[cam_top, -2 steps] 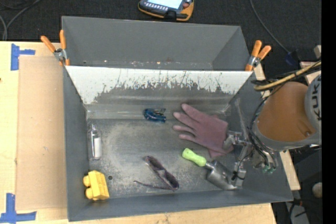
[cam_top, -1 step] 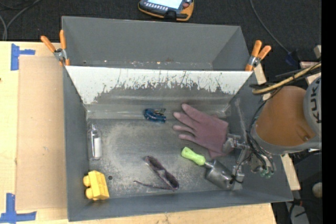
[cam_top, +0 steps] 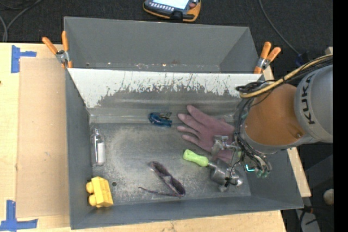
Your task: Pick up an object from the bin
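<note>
Green-handled tool (cam_top: 194, 157) lies just beside the claw (cam_top: 224, 164) (whether it's open, I cannot tell).

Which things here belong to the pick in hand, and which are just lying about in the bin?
In play: gripper, low at the right of the bin; green-handled tool and pink glove, the two things nearest it.
Lying about: small blue thing, silver tube, yellow block, dark sunglasses.
</note>
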{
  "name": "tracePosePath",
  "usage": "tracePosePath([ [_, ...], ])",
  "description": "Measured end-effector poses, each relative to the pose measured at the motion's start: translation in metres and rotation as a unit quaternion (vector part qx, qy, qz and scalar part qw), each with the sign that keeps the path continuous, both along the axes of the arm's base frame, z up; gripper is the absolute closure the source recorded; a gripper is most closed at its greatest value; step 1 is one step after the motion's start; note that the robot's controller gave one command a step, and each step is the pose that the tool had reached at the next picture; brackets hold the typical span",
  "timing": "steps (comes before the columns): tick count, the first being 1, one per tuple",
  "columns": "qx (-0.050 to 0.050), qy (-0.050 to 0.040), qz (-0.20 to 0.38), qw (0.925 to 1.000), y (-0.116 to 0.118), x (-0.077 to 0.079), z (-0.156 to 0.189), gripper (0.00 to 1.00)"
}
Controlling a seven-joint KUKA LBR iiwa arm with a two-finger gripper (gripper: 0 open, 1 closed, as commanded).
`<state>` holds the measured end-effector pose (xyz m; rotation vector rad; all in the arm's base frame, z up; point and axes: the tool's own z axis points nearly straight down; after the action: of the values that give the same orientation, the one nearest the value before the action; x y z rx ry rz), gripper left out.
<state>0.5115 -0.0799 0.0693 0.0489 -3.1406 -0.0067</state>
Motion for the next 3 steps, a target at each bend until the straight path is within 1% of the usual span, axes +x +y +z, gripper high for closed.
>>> tracePosePath([
  [1, -0.001, 0.0006, 0.000, 1.0000, -0.0012, -0.0005, 0.0001, 1.00],
  [3, 0.000, 0.0008, 0.002, 1.0000, -0.0024, 0.0012, 0.0002, 1.00],
])
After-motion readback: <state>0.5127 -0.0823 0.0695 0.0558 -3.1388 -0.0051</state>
